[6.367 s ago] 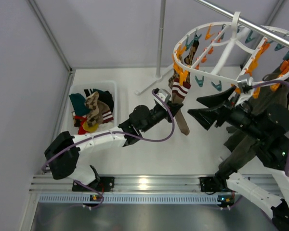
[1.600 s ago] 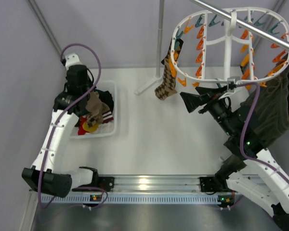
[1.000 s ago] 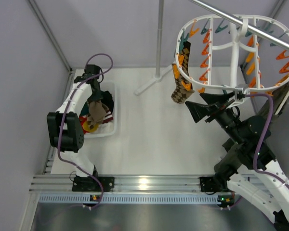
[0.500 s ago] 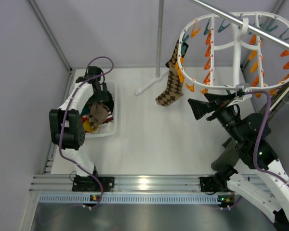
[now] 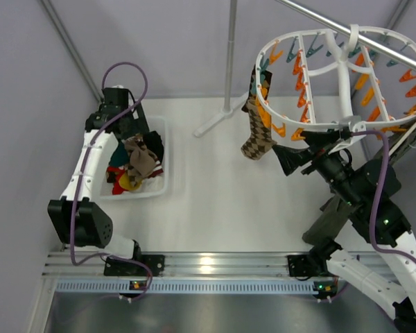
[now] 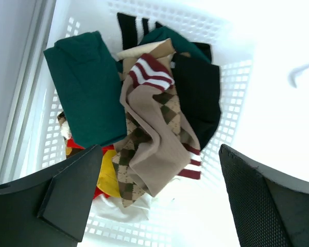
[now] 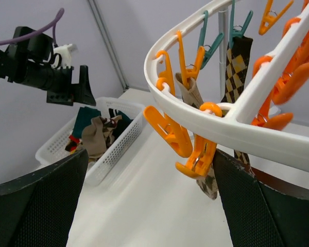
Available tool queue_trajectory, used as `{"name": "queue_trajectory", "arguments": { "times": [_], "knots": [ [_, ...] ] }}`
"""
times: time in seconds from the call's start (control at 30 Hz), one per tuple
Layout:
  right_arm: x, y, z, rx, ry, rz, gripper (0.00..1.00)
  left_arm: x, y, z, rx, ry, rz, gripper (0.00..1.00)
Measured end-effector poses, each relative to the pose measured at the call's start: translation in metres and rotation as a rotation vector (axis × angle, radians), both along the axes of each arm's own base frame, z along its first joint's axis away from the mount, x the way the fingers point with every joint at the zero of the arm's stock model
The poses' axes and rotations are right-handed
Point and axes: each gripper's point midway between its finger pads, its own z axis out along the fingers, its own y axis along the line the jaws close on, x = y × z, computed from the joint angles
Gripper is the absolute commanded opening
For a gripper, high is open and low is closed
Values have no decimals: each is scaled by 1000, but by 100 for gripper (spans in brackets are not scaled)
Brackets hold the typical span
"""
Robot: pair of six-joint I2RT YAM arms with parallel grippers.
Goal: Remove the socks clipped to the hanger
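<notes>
The left gripper (image 6: pixel 159 164) has just sprung apart and now hangs spread and empty over the white basket (image 5: pixel 168 182) at the table's far left corner. A plain tan sock (image 6: pixel 154 139) with a maroon-striped cuff lies on top of the pile there, so that one reads as delivered. The right gripper (image 7: pixel 150 159) is spread too, holding nothing, just under the near rim of the hanger (image 7: pixel 257 135), which has swung since a moment ago. A brown-and-yellow argyle sock (image 5: pixel 258 135) hangs from clips on the hanger's left side, above the table's far middle, with a second apparently beside it, so the work is unfinished. No brand, label or writing can be read anywhere.
</notes>
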Motion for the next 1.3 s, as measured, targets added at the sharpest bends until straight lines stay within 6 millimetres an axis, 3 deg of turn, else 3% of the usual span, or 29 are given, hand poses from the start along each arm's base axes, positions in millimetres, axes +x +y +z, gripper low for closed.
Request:
{"name": "queue_trajectory", "arguments": {
  "times": [0.17, 0.3, 0.4, 0.57, 0.67, 0.8, 0.87, 1.07, 1.3],
  "knots": [
    [-15, -4, 15, -74, -27, 32, 99, -10, -16, 25, -60, -73, -64, 98],
    [-27, -8, 24, -111, -34, 56, 99, -26, -48, 43, -149, -137, -180, 98],
    [-34, -6, 16, -158, -19, 92, 99, -38, -88, 63, -223, -210, -320, 98],
    [-47, 6, -5, -231, 18, 203, 99, -62, -186, 96, -372, -346, -692, 98],
    [-64, 15, -7, -244, 3, 312, 99, -85, -242, 98, -445, -407, -937, 98],
    [-97, 21, 2, -238, -61, 453, 99, -107, -295, 93, -533, -497, -1184, 98],
    [-117, 21, 12, -230, -111, 524, 99, -103, -309, 92, -558, -540, -1239, 98],
    [-165, 12, 30, -212, -242, 651, 99, -56, -349, 76, -598, -618, -1309, 98],
    [-188, 9, 31, -208, -294, 724, 99, -7, -390, 58, -654, -615, -1355, 98]
  ]
}}
